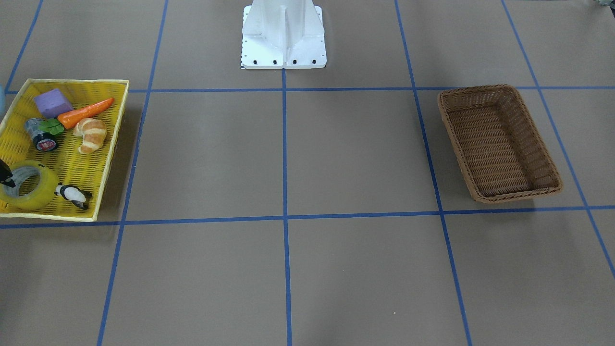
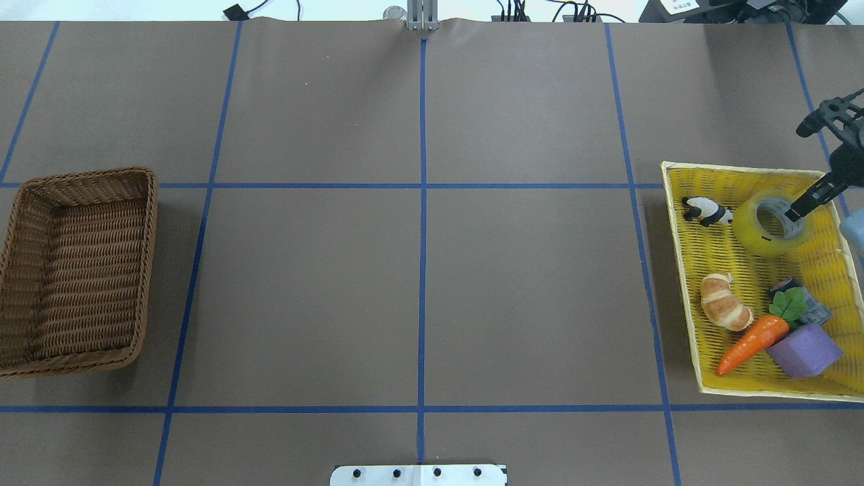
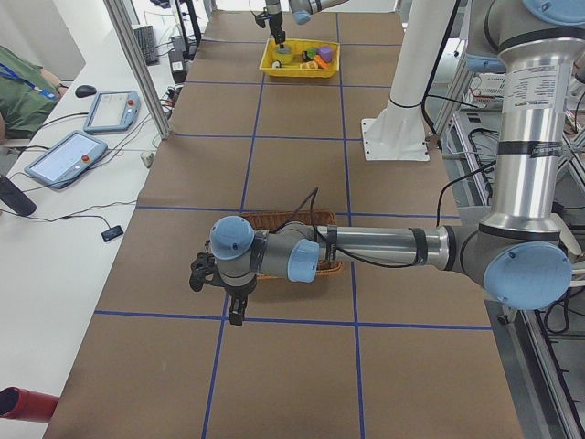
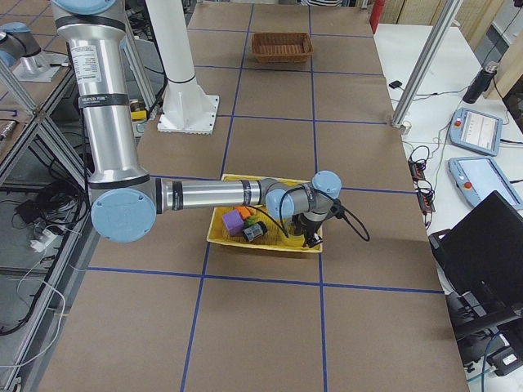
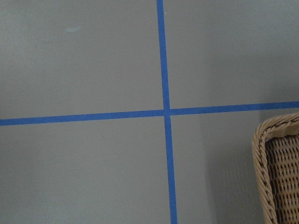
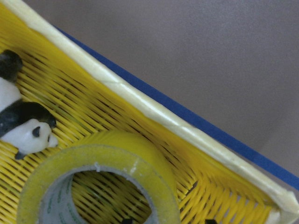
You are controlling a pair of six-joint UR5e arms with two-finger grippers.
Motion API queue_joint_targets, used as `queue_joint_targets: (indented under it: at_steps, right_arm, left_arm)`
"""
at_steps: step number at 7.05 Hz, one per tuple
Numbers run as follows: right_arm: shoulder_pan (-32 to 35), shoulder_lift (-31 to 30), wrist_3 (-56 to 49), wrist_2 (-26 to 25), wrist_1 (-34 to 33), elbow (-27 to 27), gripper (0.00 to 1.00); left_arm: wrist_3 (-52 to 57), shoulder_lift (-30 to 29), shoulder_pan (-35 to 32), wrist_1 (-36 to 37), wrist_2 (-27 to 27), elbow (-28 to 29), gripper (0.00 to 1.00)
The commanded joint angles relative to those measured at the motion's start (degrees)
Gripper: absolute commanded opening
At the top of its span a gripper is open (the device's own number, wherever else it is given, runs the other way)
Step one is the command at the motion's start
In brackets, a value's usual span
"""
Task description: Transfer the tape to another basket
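Observation:
The tape (image 2: 771,223), a yellow-green roll with a pale core, lies in the far corner of the yellow mesh tray (image 2: 685,270); it also shows in the front view (image 1: 26,186) and the right wrist view (image 6: 100,182). My right gripper (image 2: 806,201) is open, with one finger (image 2: 800,206) down inside the roll's core. The brown wicker basket (image 2: 74,270) stands empty at the table's other side. My left gripper (image 3: 219,291) hovers over the table beside that basket, seen only in the exterior left view; it is open.
The tray also holds a toy panda (image 2: 705,211), a croissant (image 2: 725,300), a carrot (image 2: 752,344), a purple block (image 2: 806,351) and a small black-ended cylinder (image 1: 42,134). The basket's corner (image 5: 280,168) shows in the left wrist view. A white post's base plate (image 1: 283,36) stands at the table's edge.

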Motion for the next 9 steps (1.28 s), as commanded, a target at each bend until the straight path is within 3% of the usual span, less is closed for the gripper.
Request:
queue_joint_targets:
  at_steps: [1,2,4,5,7,9]
  right_arm:
    - [-0.6,0.0,0.1,0.1,-0.1,-0.3,0.61]
    - [-0.6,0.0,0.1,0.1,0.0,-0.3,0.58]
    - [-0.6,0.0,-0.2,0.1,0.1,-0.2,0.11]
    - [-0.6,0.0,-0.8,0.1,0.1,0.0,0.0]
    - [-0.6,0.0,-0.5,0.9,0.0,2.4,0.0]
    - [-0.1,0.1,0.3,8.4,-0.1,6.0,0.0]
  left_arm:
    - [-0.1,-0.1,0.0,0.0,0.0,-0.2,0.99]
    - [-0.1,0.0,0.0,0.0,-0.1,-0.3,0.99]
    - [-0.1,0.0,0.0,0.0,-0.1,-0.2,0.99]
    - [-0.1,0.0,0.0,0.0,0.0,-0.2,0.99]
    - [0.0,0.0,0.0,0.0,-0.1,-0.1,0.99]
    - [-0.1,-0.1,0.0,-0.1,0.0,-0.1,0.99]
